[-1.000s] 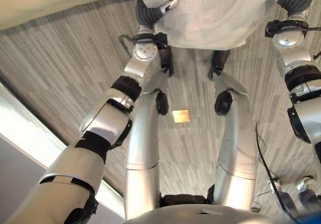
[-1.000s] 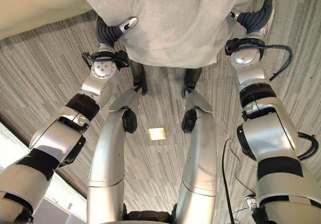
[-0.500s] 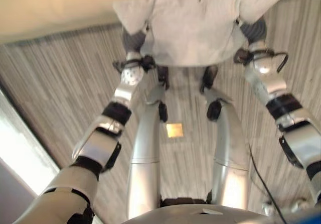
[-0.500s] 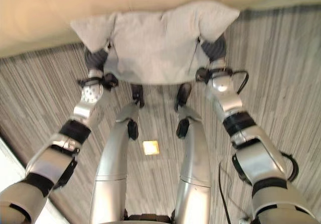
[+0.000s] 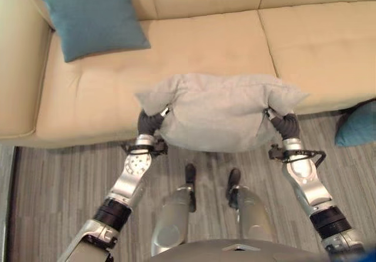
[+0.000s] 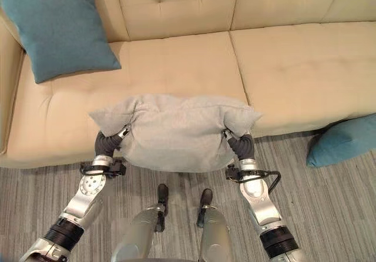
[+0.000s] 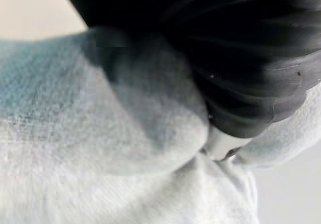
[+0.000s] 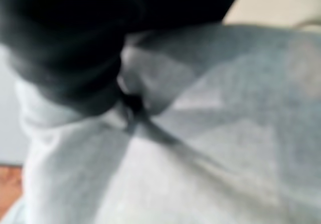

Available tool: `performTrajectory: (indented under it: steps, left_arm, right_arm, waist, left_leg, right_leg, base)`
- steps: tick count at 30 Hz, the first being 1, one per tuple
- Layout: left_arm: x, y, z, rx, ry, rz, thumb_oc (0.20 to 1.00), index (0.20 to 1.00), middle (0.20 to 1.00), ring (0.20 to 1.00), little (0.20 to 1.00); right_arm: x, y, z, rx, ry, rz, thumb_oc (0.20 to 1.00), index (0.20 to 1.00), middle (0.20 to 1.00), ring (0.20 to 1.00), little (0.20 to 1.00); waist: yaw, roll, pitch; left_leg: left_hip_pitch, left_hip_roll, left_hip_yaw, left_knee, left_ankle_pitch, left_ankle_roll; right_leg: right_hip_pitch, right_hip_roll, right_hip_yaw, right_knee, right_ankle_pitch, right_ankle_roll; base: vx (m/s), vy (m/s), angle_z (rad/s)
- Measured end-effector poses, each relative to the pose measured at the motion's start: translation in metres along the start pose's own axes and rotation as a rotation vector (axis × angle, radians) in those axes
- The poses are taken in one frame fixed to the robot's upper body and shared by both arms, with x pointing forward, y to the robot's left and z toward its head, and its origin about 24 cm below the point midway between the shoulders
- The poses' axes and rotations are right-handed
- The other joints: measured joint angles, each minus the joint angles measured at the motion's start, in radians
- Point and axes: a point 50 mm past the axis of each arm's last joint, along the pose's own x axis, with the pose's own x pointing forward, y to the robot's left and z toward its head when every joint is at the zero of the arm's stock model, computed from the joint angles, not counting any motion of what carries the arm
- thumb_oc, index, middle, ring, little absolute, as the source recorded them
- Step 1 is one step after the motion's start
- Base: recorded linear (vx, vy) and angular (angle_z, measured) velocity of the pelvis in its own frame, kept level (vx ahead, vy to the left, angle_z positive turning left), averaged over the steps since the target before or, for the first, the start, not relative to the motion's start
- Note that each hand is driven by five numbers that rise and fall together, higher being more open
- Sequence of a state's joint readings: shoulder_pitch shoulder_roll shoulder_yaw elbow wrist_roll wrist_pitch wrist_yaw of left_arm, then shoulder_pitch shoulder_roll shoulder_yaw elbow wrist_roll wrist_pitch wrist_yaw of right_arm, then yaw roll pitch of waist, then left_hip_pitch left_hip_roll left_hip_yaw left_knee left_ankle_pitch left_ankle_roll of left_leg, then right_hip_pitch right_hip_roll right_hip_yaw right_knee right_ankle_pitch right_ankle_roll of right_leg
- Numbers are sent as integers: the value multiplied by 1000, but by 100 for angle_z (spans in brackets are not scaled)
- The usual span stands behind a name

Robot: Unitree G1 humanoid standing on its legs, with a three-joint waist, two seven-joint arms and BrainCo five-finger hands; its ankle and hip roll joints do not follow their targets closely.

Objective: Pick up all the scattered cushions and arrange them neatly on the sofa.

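Left hand (image 6: 109, 142) sits at the 9 o'clock end of the grey cushion (image 6: 174, 131), dark ribbed cover showing, fingers buried in the fabric; whether they curl or lie straight cannot be told, and the left wrist view gives only the cover and one pale bit of finger against grey cloth. Right hand (image 6: 241, 145) sits at the 3 o'clock end of the same cushion, likewise sunk into the cloth, finger state cannot be told; the right wrist view shows the dark cover pressed into folds of grey fabric. The grey cushion is carried between the two hands, lying wide across, its two upper corners bunched into small ears above each wrist. It hangs over the front edge of the beige sofa (image 6: 176, 62), far half over the seat, near half over the striped grey carpet (image 6: 329, 203). Outward from there: a teal cushion (image 6: 56, 27) leans at 10 o'clock against the sofa back by the armrest, well apart from the grey one. A second teal cushion (image 6: 343, 141) lies on the carpet at 3 o'clock, touching the front of the sofa, well apart from the right hand
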State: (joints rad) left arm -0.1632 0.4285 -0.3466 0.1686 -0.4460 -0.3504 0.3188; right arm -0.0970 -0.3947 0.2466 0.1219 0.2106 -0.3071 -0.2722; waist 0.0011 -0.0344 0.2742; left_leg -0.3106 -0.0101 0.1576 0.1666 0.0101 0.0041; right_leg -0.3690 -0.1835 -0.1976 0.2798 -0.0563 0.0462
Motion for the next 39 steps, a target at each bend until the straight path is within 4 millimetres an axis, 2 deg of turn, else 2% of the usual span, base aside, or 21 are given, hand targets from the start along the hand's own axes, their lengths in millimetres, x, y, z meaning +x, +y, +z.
performTrajectory:
  steps: [4, 6, 7, 8, 11, 12, 14, 16, 18, 20, 23, 24, 28, 29, 31, 33, 35, 36, 37, 38, 39]
  left_arm:
    - [0, -2, -1, 10, 10, -26, 200, 200, 200, 200, 200]
    - [0, 0, -2, 13, 14, -35, 200, 200, 200, 200, 200]
    - [1, -5, -3, 9, 20, -66, 200, 200, 200, 200, 200]
    - [0, -7, -4, 20, 22, -80, 200, 200, 200, 200, 200]
    - [-18, -21, -24, -32, 110, -101, 200, 200, 200, 200, 200]
    - [-19, -26, -31, -32, 145, -118, 200, 200, 200, 200, 200]
    - [-21, -30, -35, -37, 165, -126, 200, 200, 200, 200, 200]
    - [-18, -31, -33, -35, 156, -135, 200, 200, 200, 200, 200]
    - [-18, -30, -33, -32, 155, -133, 200, 200, 200, 200, 200]
    - [-18, -28, -33, -24, 157, -130, 200, 200, 200, 200, 200]
    - [-18, -27, -33, -23, 158, -129, 200, 200, 200, 200, 200]
    - [-19, -26, -34, -19, 161, -127, 200, 200, 200, 200, 200]
    - [-24, -23, -38, -11, 188, -121, 200, 200, 200, 200, 200]
    - [-25, -21, -39, -7, 193, -118, 200, 200, 200, 200, 200]
    - [-26, -16, -39, 2, 197, -108, 200, 200, 200, 200, 200]
    - [-25, -5, -37, 29, 192, -90, 200, 200, 200, 200, 200]
    - [-24, -3, -37, 38, 190, -90, 200, 200, 200, 200, 200]
    - [-24, -1, -36, 43, 190, -84, 200, 200, 200, 200, 200]
    - [-25, 2, -37, 43, 193, -74, 200, 200, 200, 200, 200]
    - [-26, 3, -37, 43, 196, -67, 200, 200, 200, 200, 200]
    - [-25, 6, -36, 43, 193, -52, 200, 200, 200, 200, 200]
  right_arm:
    - [-7, -3, -11, -12, 54, 13, 200, 200, 200, 200, 200]
    - [-6, -2, -10, -15, 55, 22, 200, 200, 200, 200, 200]
    - [-11, -7, -13, -37, 69, 13, 200, 200, 200, 200, 200]
    - [-14, -9, -16, -39, 81, 4, 200, 200, 200, 200, 200]
    - [-32, -22, -26, -57, 139, -23, 200, 200, 200, 200, 200]
    - [-35, -27, -27, -63, 149, -39, 200, 200, 200, 200, 200]
    - [-35, -31, -29, -72, 161, -50, 200, 200, 200, 200, 200]
    - [-35, -30, -30, -63, 163, -56, 200, 200, 200, 200, 200]
    - [-34, -32, -29, -68, 159, -57, 200, 200, 200, 200, 200]
    - [-34, -30, -31, -66, 170, -50, 200, 200, 200, 200, 200]
    - [-36, -29, -33, -67, 177, -44, 200, 200, 200, 200, 200]
    - [-36, -27, -33, -62, 176, -43, 200, 200, 200, 200, 200]
    - [-34, -25, -32, -60, 173, -29, 200, 200, 200, 200, 200]
    - [-34, -25, -33, -59, 178, -23, 200, 200, 200, 200, 200]
    - [-35, -21, -34, -59, 186, 5, 200, 200, 200, 200, 200]
    - [-36, -14, -36, -54, 197, 44, 200, 200, 200, 200, 200]
    - [-37, -10, -37, -50, 208, 60, 200, 200, 200, 200, 200]
    - [-36, -9, -37, -50, 209, 73, 200, 200, 200, 200, 200]
    - [-34, -7, -36, -56, 200, 84, 200, 200, 200, 200, 200]
    - [-35, -5, -37, -63, 205, 94, 200, 200, 200, 200, 200]
    - [-36, -3, -39, -65, 216, 103, 200, 200, 200, 200, 200]
  waist:
    - [-11, -3, -4]
    - [0, -1, -10]
    - [-19, 14, -37]
    - [-19, 11, -47]
    - [-47, 45, -102]
    - [-66, 66, -114]
    - [-64, 73, -117]
    - [-59, 43, -109]
    - [-41, 28, -107]
    - [-39, 30, -107]
    - [-42, 38, -107]
    - [-38, 35, -105]
    - [-20, 25, -98]
    - [-6, 31, -94]
    - [14, 29, -86]
    - [20, 18, -78]
    - [16, 24, -69]
    - [28, 21, -68]
    - [57, 14, -71]
    - [56, 15, -69]
    - [47, 18, -68]
  left_leg:
    - [130, 4, 103, -66, 7, 28]
    - [196, 20, 183, -99, -2, 36]
    - [222, 27, 190, -139, -13, 21]
    - [231, 29, 189, -146, -9, 13]
    - [251, 62, 131, -188, 21, -37]
    - [231, 84, 90, -163, 24, -39]
    - [211, 120, 42, -70, 26, -62]
    - [149, 106, -31, 52, 33, -88]
    - [154, 35, -149, -33, 8, -94]
    - [168, 3, -168, -107, 12, -88]
    - [189, -11, -173, -113, 21, -65]
    - [201, -10, -180, -113, 19, -5]
    - [241, -25, -102, -124, 2, 27]
    - [264, -19, -68, -135, 3, 47]
    - [299, -23, -13, -141, -17, 67]
    - [319, -38, -3, -141, -45, 69]
    - [342, -30, 12, -156, -34, 69]
    - [359, -26, 32, -170, -34, 65]
    - [359, -26, 52, -182, -42, 58]
    - [361, -16, 25, -188, -53, 55]
    - [360, 6, 6, -187, -59, 36]
  right_leg:
    - [80, 12, 15, -85, 86, 18]
    - [124, -6, -153, -148, 128, 11]
    - [151, -29, -249, -168, 136, 36]
    - [162, -26, -266, -179, 143, 37]
    - [207, 46, -229, -230, 127, 13]
    - [223, 73, -228, -232, 102, -13]
    - [236, 108, -232, -207, 58, -62]
    - [246, 105, -190, -223, 44, -75]
    - [250, 104, -125, -254, 70, -59]
    - [250, 125, -85, -263, 70, -59]
    - [248, 175, -42, -256, 76, -58]
    - [236, 189, -19, -237, 71, -66]
    - [207, 176, 63, -182, 59, -55]
    - [208, 172, 80, -152, 50, -26]
    - [167, 111, 34, -25, 2, 59]
    - [138, 91, 15, 54, -1, 69]
    - [131, 68, -22, 91, -10, 91]
    - [134, 49, -59, 81, -15, 85]
    - [154, -38, -155, -50, 5, 71]
    - [148, -60, -136, -89, 55, 86]
    - [134, -46, -116, -121, 65, 90]
  base:
    - [84, 89, -82]
    - [113, -75, -128]
    - [158, -143, -81]
    - [163, -171, -13]
    - [144, -236, 40]
    - [129, -203, 55]
    - [159, -181, 31]
    - [199, -45, -10]
    - [129, 21, -55]
    - [93, 45, -80]
    - [100, 97, -77]
    - [138, 136, -73]
    - [134, 186, -68]
    - [49, 97, -78]
    - [105, 142, -70]
    - [108, 75, -38]
    - [148, -35, -15]
    - [221, -116, -44]
    - [252, -143, -53]
    - [395, -251, -18]
    - [370, -257, 41]
